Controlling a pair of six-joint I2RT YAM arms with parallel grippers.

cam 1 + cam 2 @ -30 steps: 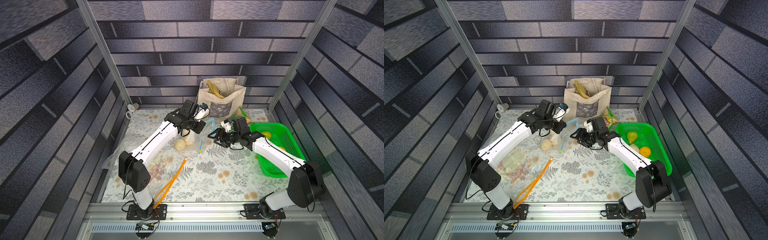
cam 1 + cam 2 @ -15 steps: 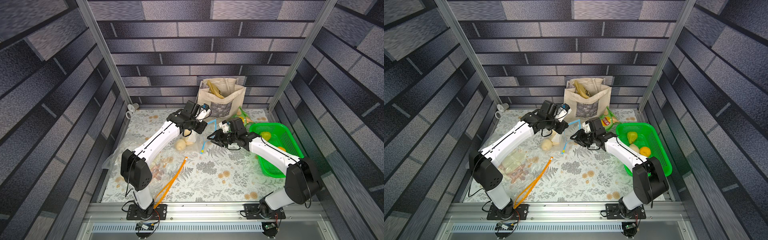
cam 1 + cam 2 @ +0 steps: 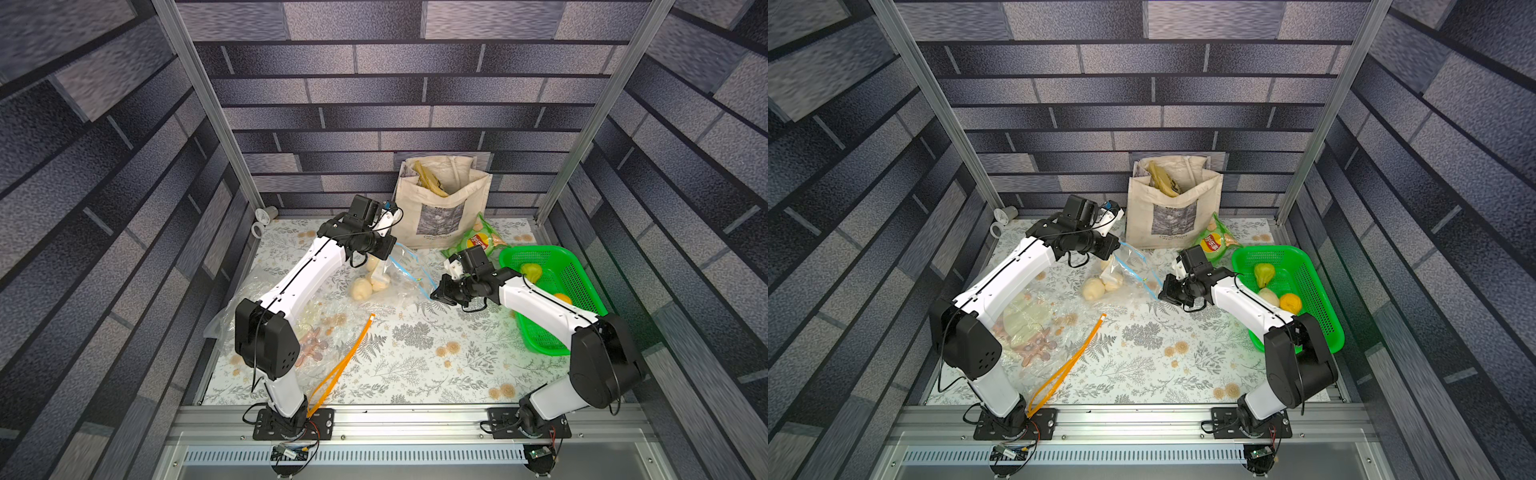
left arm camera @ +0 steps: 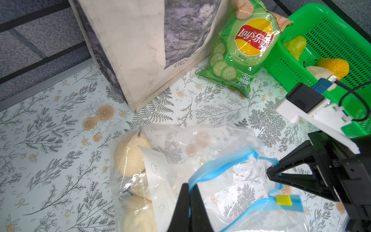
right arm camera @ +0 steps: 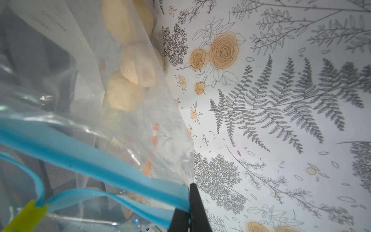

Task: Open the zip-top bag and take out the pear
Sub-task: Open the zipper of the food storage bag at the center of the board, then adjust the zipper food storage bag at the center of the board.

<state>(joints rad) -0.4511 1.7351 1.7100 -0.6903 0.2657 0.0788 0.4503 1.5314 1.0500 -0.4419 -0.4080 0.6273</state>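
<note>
Both hands are closed narrow on the blue zip strip [image 4: 220, 165] of the zip-top bag [image 3: 405, 274]: the left hand [image 4: 189, 186] partway along it, the right hand [image 5: 189, 200] at the bag's corner. The strip's long axis runs from one hand straight to the other. A second blue lip carrying the yellow slider [image 4: 283, 200] hangs apart, so the mouth looks partly open. The pears [image 4: 130, 154] lie inside the bag on the worktop [image 3: 415, 353], just below the left hand and farther from the right.
</note>
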